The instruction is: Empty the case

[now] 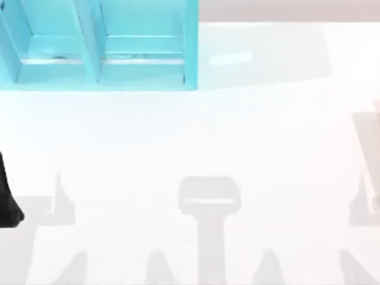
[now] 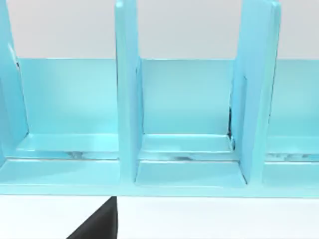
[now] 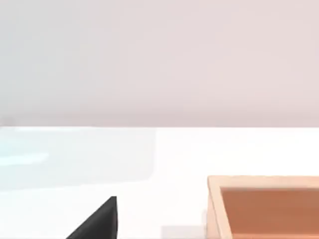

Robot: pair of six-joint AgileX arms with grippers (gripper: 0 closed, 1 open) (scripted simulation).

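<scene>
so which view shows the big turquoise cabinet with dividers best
The left wrist view: the large turquoise-blue open case faces it, showing upright dividers, shelf and compartments that look bare. The top view catches its lower part at the far left. The right wrist view gives a faint turquoise tint on the table.

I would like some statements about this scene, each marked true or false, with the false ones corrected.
1. The case stands at the far left of the table. True.
2. Upright dividers split the case into compartments. True.
3. The visible compartments hold small items. False: those seen in the left wrist view look bare.
4. The case is red. False: it is turquoise-blue.
5. An orange-brown tray lies on the table in the right wrist view. True.
</scene>
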